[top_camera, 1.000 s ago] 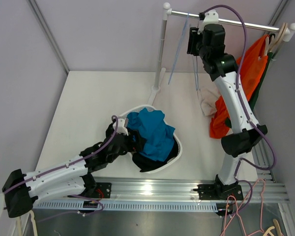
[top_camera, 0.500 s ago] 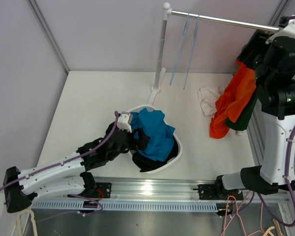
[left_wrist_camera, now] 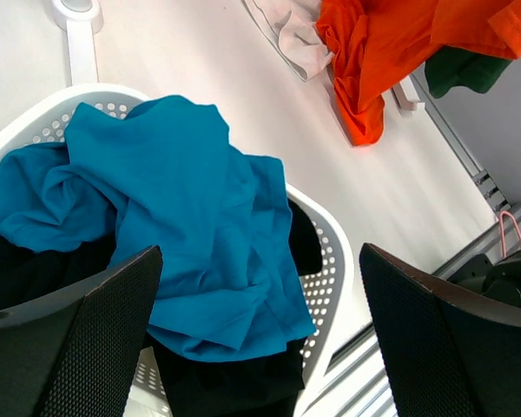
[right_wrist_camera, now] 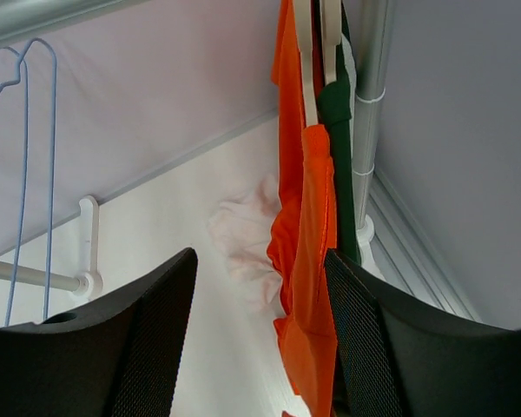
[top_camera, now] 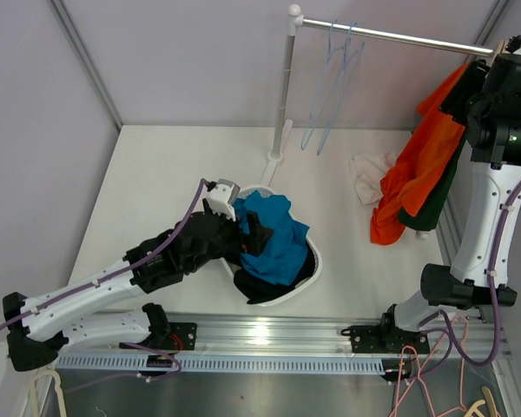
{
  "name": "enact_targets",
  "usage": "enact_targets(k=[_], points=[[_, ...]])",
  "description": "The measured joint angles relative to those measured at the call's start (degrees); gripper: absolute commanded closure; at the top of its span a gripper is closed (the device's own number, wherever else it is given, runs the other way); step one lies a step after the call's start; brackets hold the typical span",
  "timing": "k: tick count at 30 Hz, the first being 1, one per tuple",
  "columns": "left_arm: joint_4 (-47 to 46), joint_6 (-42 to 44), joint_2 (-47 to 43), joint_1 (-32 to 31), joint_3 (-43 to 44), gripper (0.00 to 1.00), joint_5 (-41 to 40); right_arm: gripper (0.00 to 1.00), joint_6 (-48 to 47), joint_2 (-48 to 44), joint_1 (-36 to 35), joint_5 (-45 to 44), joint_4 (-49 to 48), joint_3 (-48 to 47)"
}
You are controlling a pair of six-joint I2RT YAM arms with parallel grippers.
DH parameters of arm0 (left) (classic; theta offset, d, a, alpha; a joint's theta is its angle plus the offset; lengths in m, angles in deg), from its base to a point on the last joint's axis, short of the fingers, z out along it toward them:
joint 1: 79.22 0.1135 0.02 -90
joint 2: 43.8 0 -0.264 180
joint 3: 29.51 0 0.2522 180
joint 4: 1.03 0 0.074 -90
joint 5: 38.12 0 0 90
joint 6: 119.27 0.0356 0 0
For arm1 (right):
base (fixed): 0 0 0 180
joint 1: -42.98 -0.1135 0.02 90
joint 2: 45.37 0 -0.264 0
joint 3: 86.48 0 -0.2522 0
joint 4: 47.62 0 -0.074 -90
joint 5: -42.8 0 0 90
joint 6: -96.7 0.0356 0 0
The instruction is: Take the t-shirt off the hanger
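From above, the orange t-shirt [top_camera: 421,169] hangs at the right end of the rail [top_camera: 399,36], not yet removed.

Left wrist: my left gripper [left_wrist_camera: 260,339] gapes wide over the blue shirt [left_wrist_camera: 182,208] in the basket [left_wrist_camera: 334,243].

Right wrist: my right gripper [right_wrist_camera: 256,347], jaws apart, faces the orange t-shirt on its hanger [right_wrist_camera: 306,61] and grips nothing. I judge the whole removal remains.

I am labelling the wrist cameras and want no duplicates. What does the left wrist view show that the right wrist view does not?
Only the left wrist: the basket, a blue shirt piled in it, and black cloth beneath. Only the right wrist: bare blue hangers, and the pale hangers carrying the clothes. Both: the orange shirt, the white cloth and a green garment.
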Motion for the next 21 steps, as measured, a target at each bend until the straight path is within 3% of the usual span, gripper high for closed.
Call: enact_targets(k=[21], points=[[-7.04,2.93,2.97,-0.02,-3.78,0.01,0.98,0.35,-0.42,12.59,6.67,8.28,-5.42,-7.19]])
